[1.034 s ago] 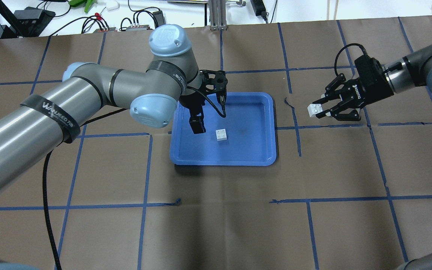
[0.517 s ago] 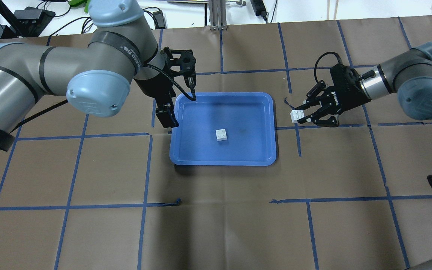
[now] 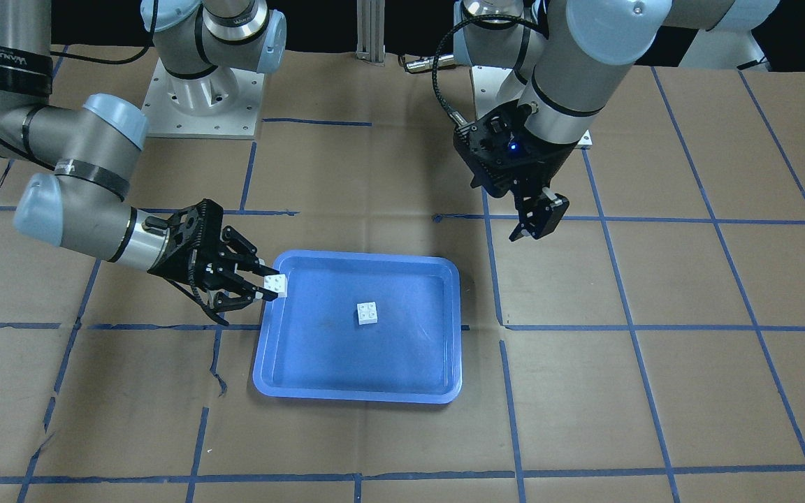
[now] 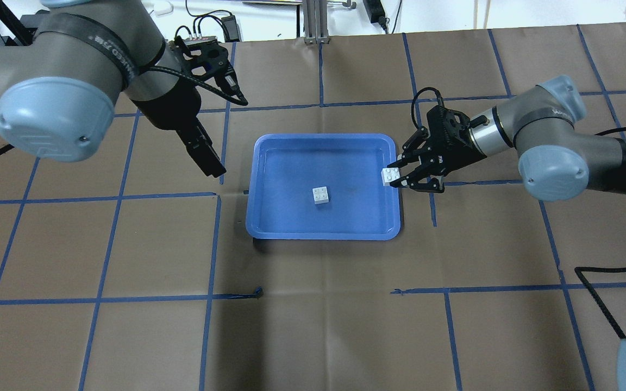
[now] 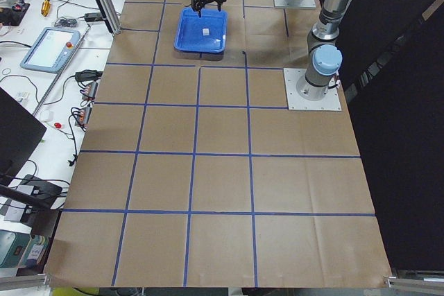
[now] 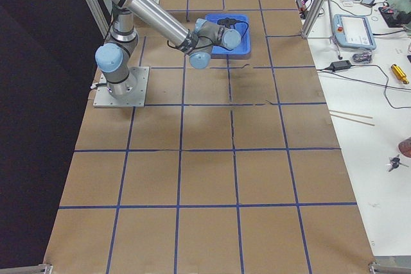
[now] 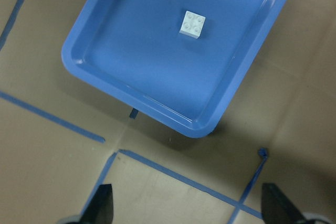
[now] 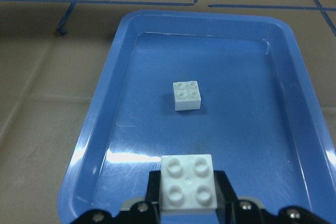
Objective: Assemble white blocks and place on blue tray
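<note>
Two white blocks are in play. One white block [image 4: 320,195] lies loose near the middle of the blue tray [image 4: 324,234], studs facing up, touching nothing else. The other white block [image 4: 389,176] is pinched, studs up, between the fingertips of the right gripper [image 4: 398,175], whose jaws are clamped on two opposite sides of it. That held block sits at the tray edge on the robot's right; it appears to hang well above the rim rather than rest on it, though the angle makes this hard to confirm. The right arm reaches in slanting steeply down from that side. Across the tray, the left gripper [image 3: 537,221] points downward over the brown paper table [image 4: 313,326] with its blue tape grid, near the tray's far left corner but apart from it. Its jaws are spread wide and hold nothing.
</note>
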`<state>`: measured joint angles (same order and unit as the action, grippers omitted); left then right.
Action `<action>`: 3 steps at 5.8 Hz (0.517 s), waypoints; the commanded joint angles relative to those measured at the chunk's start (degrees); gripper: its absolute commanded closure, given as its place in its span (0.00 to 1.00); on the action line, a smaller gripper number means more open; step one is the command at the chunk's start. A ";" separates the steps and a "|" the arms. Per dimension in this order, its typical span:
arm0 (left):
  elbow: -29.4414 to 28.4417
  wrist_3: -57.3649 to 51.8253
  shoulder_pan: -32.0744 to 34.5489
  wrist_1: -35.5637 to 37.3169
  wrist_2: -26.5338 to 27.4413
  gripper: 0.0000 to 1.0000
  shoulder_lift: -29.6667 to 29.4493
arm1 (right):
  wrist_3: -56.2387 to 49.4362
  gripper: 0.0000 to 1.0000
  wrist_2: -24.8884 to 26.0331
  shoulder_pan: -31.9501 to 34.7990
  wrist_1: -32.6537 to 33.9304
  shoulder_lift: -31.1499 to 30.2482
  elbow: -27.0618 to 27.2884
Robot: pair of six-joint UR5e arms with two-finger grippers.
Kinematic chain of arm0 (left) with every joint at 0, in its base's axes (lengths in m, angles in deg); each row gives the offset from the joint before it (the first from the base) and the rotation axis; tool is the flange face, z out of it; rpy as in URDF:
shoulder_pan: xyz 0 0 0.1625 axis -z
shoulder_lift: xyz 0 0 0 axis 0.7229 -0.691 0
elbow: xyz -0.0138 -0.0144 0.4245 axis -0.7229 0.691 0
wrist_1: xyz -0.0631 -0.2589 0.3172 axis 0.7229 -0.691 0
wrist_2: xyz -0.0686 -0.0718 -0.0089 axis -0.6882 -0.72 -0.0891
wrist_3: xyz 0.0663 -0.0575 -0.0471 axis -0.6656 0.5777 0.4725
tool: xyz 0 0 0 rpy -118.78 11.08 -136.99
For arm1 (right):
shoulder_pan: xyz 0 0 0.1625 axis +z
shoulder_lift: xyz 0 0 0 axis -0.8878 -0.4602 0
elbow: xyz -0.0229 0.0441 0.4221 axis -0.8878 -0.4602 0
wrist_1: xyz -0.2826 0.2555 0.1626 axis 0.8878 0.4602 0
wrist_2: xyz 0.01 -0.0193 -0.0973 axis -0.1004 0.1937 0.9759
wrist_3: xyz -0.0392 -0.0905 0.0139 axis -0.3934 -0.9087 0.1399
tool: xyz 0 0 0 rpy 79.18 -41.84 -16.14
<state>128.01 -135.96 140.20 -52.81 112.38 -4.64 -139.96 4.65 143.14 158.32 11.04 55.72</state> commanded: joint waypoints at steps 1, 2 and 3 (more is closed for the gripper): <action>-1.33 16.70 -0.65 -1.43 3.10 0.01 1.86 | 9.31 0.90 -0.15 6.09 13.09 5.06 0.18; -3.07 27.86 -0.83 -1.35 3.65 0.01 1.77 | 13.35 0.90 -0.06 7.95 19.07 7.88 0.18; -5.27 38.06 -0.92 -1.70 4.87 0.01 1.42 | 14.18 0.90 -0.15 8.32 21.48 10.00 0.36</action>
<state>124.57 -107.47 139.38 -54.27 116.18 -3.00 -127.51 4.55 150.61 176.46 18.86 55.98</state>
